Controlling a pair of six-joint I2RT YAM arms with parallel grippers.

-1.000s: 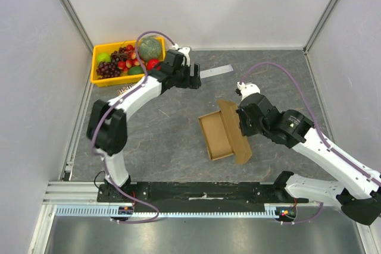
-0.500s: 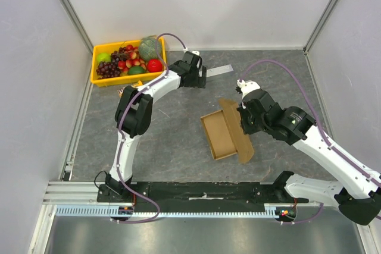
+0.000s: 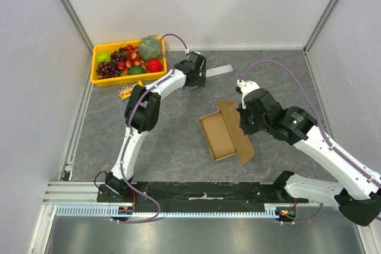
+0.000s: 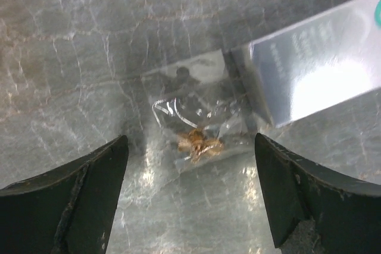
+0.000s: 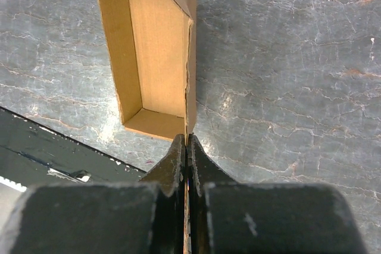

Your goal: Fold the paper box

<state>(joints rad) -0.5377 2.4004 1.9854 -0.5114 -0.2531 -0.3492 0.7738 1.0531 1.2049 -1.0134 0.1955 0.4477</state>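
The paper box (image 3: 215,138) is a small shallow brown cardboard box lying open on the grey table, with its lid flap (image 3: 237,134) raised on the right side. In the right wrist view the box (image 5: 156,57) lies just ahead of my right gripper (image 5: 188,142), which is shut on the edge of the raised flap. My right gripper (image 3: 244,122) sits against the flap's right face. My left gripper (image 3: 199,79) is far from the box at the back. It is open and empty (image 4: 189,142), low over a clear plastic bag (image 4: 196,123).
A yellow fruit tray (image 3: 95,72) stands at the back left. A grey-white strip (image 3: 216,71) lies beside my left gripper and shows in the left wrist view (image 4: 315,69). A small packet (image 3: 127,92) lies below the tray. The black base rail (image 3: 202,191) runs along the near edge.
My left arm has reached farther right toward the grey-white strip, its elbow swinging right. My right gripper and the box have hardly moved.
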